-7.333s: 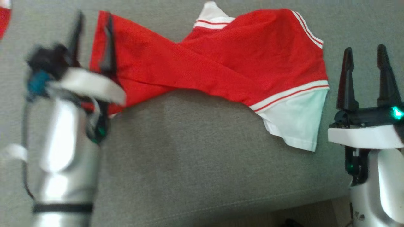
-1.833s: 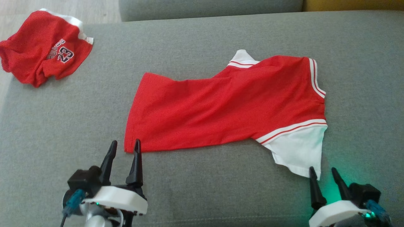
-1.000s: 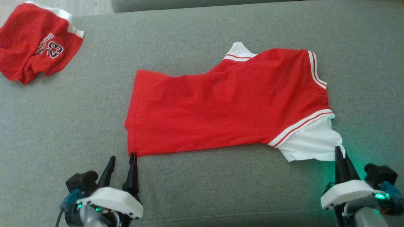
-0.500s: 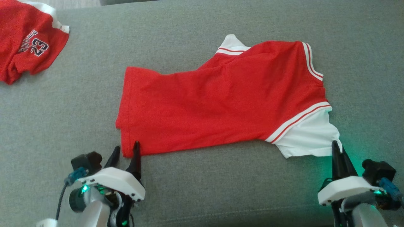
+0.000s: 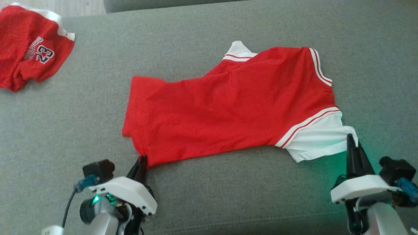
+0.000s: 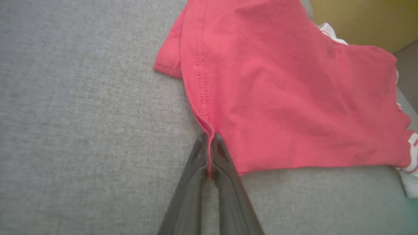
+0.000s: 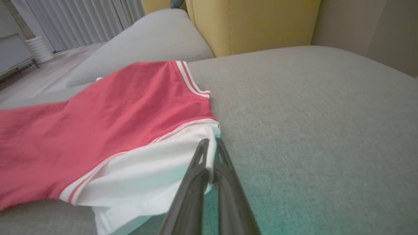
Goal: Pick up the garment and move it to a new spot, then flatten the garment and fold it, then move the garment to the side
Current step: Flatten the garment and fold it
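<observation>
Grippers: left gripper (image 5: 141,159) and right gripper (image 5: 351,138), both near the front edge of the grey sofa seat (image 5: 209,202).
Left grip: fingers pinched together on the garment (image 5: 228,107) at its red hem corner.
Right grip: fingers closed on the edge of the white sleeve (image 5: 321,143).
Garment: red jersey, spread across the seat's middle, slightly rumpled, hem to the left, sleeves to the right.
Far left corner: second red garment (image 5: 29,62), printed 23, crumpled.

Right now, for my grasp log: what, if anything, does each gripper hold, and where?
The red jersey: left gripper on its hem corner, right gripper on its white sleeve edge.
</observation>
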{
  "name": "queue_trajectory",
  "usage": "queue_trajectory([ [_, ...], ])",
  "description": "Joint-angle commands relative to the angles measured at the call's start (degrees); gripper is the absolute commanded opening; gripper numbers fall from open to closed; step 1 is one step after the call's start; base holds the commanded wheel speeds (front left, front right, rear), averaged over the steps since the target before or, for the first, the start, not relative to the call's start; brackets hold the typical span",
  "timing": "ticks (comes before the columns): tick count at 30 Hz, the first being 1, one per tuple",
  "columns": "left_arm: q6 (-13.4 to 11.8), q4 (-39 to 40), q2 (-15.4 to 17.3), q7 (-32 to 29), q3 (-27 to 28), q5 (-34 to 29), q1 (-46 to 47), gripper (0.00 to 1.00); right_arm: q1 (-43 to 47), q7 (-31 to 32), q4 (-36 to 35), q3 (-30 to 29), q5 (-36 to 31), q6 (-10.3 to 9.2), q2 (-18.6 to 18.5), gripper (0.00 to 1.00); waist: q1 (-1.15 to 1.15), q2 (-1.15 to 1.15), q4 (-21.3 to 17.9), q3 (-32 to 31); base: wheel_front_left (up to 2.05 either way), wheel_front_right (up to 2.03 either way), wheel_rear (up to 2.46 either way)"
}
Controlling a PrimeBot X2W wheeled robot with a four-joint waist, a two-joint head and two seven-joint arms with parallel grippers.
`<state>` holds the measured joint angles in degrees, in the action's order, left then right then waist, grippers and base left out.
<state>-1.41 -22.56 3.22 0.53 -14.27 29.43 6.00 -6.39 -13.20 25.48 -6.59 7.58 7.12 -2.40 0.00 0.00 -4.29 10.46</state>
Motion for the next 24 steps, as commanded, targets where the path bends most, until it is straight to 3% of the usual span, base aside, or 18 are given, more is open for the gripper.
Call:
queue_trajectory([
  [1, 0.24, 2.75, 0.35, 0.65, 1.65, 0.44, 0.44, 0.0, -1.05, -0.98, -2.57, 1.0, -0.08, 0.36, -0.48, 0.0, 0.0, 0.0, 0.33, -0.75, 0.0, 0.0, 0.0],
  [12, 0.74, 19.61, 1.5, 3.7, 3.89, 2.0, 0.36, 0.0, -1.58, -1.76, -20.69, -0.01, 1.96, 0.36, -0.48, 0.0, 0.0, 0.0, 0.96, -6.96, 0.0, 0.0, 0.0],
  [24, -0.19, 41.6, 5.56, -1.71, 4.26, -0.14, 6.85, 0.0, -2.78, -1.79, -41.14, -1.35, 3.05, 0.36, -0.48, 0.0, 0.0, 0.0, 0.57, -9.46, 0.0, 0.0, 0.0],
])
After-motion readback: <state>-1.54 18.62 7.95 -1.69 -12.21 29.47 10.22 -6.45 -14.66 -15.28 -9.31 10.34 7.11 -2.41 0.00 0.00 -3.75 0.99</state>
